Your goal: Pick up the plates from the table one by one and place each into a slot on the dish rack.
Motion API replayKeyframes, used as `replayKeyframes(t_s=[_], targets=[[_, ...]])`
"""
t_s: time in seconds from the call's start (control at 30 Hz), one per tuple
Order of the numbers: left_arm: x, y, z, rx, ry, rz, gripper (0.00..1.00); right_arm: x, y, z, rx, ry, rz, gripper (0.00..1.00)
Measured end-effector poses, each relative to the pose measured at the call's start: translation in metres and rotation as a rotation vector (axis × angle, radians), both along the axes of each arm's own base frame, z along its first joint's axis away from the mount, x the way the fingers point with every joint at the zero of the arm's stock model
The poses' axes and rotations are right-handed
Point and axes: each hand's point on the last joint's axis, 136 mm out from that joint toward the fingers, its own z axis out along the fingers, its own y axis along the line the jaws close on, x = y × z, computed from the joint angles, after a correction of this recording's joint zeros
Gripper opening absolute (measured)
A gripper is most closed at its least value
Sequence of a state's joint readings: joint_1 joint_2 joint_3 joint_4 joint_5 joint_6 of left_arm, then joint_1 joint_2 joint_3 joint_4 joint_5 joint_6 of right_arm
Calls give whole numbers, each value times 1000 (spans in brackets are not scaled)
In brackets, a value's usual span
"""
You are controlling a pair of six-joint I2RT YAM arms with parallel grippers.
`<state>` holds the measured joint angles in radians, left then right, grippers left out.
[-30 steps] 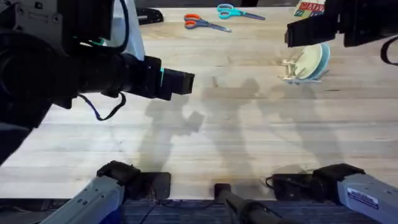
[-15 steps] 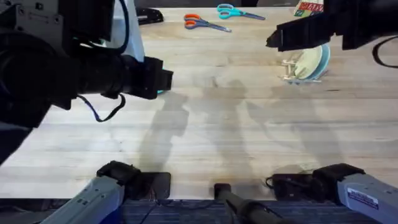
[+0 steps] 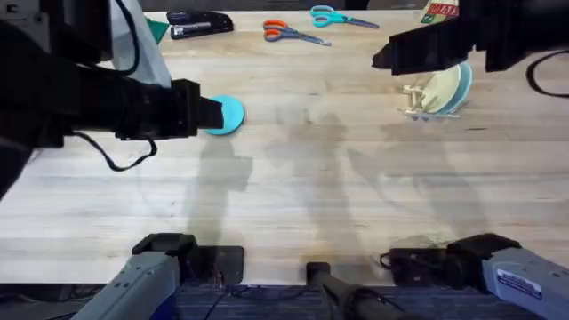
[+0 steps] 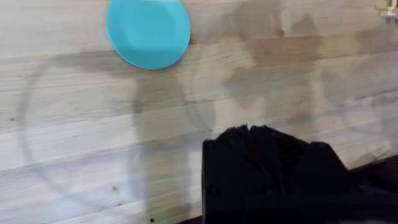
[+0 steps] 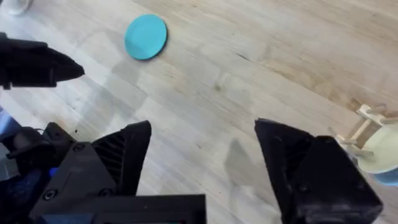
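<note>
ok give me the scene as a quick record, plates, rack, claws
turquoise plate: flat on the table, not held
dish rack: far right, holds a pale yellow plate and a pale blue plate on edge
left claw: shut, above the table, near the turquoise plate
right claw: open, empty, near the rack

Bright even light, soft arm shadows across the table (image 3: 356, 196), near arms blurred

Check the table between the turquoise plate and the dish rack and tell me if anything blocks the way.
Nothing visible does. The turquoise plate lies flat on the table, and the planks between it and the dish rack are bare. The scissors and stapler lie at the far edge, off that line. The right gripper hangs above, near the rack.
</note>
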<state>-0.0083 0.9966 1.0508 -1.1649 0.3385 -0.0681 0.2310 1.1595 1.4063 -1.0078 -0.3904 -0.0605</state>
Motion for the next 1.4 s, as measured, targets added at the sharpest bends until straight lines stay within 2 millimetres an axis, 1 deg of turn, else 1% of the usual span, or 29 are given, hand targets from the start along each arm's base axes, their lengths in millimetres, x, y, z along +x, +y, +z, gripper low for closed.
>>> replayKeyframes(t_s=[0.17, 0.4, 0.63, 0.9, 1.17, 1.37, 1.4], targets=[[10, 10, -14, -29, 67, 36, 40, 0, 1, 1, 1, -4, 2, 995], [26, 25, -30, -60, 106, 39, 41, 0, 1, 1, 2, -4, 4, 995], [51, 41, -45, -112, 107, 65, 40, 0, 1, 1, 4, -4, 5, 995], [75, 57, -69, -155, 122, 93, 40, 0, 1, 1, 4, -4, 5, 995], [86, 69, -85, -190, 126, 103, 40, 0, 2, 1, 6, -3, 7, 995], [90, 83, -90, -192, 117, 126, 40, 0, 2, 1, 6, -3, 7, 995], [90, 87, -95, -196, 126, 136, 40, 0, 2, 1, 6, -3, 7, 995]])
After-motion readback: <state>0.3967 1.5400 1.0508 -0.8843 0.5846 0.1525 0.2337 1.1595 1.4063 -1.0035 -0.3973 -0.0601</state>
